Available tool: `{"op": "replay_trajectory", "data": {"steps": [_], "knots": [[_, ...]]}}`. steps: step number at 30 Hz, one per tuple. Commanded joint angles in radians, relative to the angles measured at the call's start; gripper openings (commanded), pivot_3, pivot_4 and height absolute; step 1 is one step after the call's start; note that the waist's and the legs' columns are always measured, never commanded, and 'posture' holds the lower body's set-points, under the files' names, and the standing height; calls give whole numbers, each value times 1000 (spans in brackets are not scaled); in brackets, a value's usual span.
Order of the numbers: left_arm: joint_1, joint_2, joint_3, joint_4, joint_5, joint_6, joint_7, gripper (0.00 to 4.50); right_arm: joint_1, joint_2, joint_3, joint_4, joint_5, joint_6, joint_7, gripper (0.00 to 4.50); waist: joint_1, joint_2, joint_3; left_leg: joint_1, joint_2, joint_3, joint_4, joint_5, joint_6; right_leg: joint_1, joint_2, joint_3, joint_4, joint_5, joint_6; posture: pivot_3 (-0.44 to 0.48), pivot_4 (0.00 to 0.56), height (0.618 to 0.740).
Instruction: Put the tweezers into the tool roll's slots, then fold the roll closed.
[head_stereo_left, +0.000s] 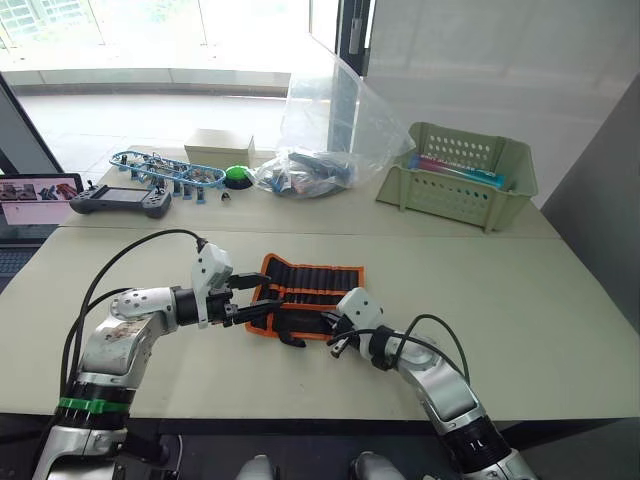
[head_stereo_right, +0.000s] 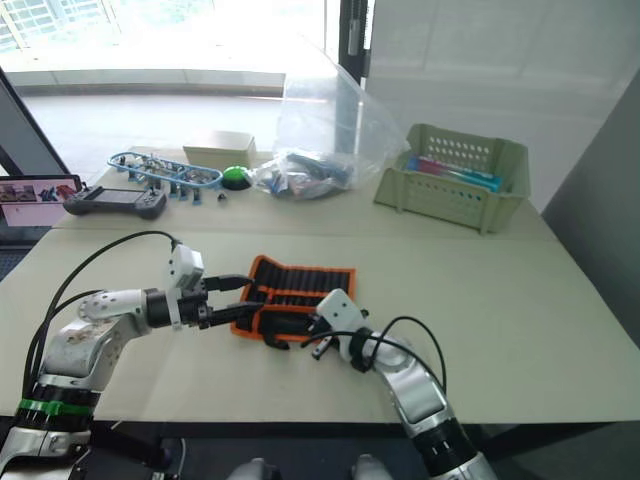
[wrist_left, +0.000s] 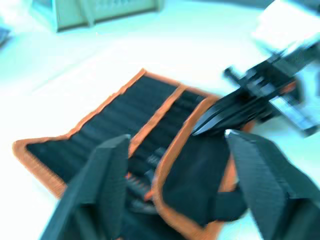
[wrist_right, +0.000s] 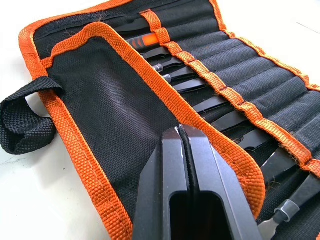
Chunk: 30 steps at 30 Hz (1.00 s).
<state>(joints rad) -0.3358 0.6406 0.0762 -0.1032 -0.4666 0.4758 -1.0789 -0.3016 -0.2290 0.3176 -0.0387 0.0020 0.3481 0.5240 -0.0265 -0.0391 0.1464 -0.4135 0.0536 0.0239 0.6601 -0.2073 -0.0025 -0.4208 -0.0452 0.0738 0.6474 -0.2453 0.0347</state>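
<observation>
Right gripper (wrist_right: 183, 137) clenched on the tool roll's (head_stereo_left: 300, 295) orange-edged flap, part-folded over the slots (wrist_right: 240, 100). Tweezers (wrist_right: 215, 102) sit in those slots, visible in the right wrist view. Left gripper (head_stereo_left: 262, 295) open at the roll's left end, fingers (wrist_left: 100, 185) straddling it. Beyond the roll: clear plastic bag (head_stereo_left: 325, 130), green basket (head_stereo_left: 460, 175), handheld controller (head_stereo_left: 120, 200). Nothing blocks the fold.

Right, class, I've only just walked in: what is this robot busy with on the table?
It is packing a tool roll. The tweezers already sit in the slots. The right gripper, fingers shut, rests on the roll's orange-edged flap, which lies folded over part of the slots. The left gripper is open over the roll's other end. The roll is not yet closed.
</observation>
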Motion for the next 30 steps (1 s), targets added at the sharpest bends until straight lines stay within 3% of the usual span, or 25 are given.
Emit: {"op": "replay_trajectory", "data": {"steps": [1, 7, 12, 13, 18, 21, 25, 30], "knots": [[57, -45, 2, -75, -19, 34, 90, 3706, 12, -11, -6, 19, -1, 32, 7, 0, 1, 0, 0, 1, 0, 0, 0, 0, 0, 1, 0, 0, 0, 0, 0, 0, 150, 740], [104, -168, -56, -60, 39, -30, 218, 1803, 11, -16, -3, 16, -1, 34, 15, 0, 6, 0, 0, 3, 0, 0, 0, 0, 0, 2, 0, 0, 0, 0, 0, 0, 150, 740], [84, -263, -107, 67, 187, -140, 373, 171, 14, -20, -5, 0, 2, 44, 21, 0, 8, 0, 0, 4, -1, 0, 0, 0, 0, 3, 0, 1, 0, 0, 0, 0, 150, 740], [88, -266, -128, 93, 222, -154, 390, 29, 15, -22, -5, -4, 2, 46, 22, 0, 8, 0, 0, 4, -1, 0, 0, 0, 0, 3, 0, 1, 0, 0, 0, 0, 150, 740], [113, -281, -184, 196, 323, -173, 463, 29, 23, -28, -7, -33, 0, 65, 21, 0, 9, 1, -1, 6, -1, 0, 0, 0, 0, 4, 0, 1, 0, 0, 0, 0, 150, 740], [125, -302, -192, 207, 324, -184, 474, 29, 25, 0, -21, -98, 22, 42, 5, 0, 9, 4, -2, 12, -1, 0, -1, 0, 0, 11, 0, 1, -1, -4, 6, 0, 150, 740], [128, -314, -190, 185, 315, -180, 469, 29, 10, 79, -2, -175, 30, -16, -36, 0, 7, 6, -2, 15, -1, 0, -1, 0, -1, 13, -1, 1, -1, -8, -1, 0, 150, 740], [122, -307, -181, 175, 310, -175, 464, 29, 39, 139, 80, -79, -77, -19, -142, 0, 8, 6, -2, 15, -1, -1, -2, 0, -1, 13, -1, 1, -2, -7, -1, 0, 150, 740]]}}
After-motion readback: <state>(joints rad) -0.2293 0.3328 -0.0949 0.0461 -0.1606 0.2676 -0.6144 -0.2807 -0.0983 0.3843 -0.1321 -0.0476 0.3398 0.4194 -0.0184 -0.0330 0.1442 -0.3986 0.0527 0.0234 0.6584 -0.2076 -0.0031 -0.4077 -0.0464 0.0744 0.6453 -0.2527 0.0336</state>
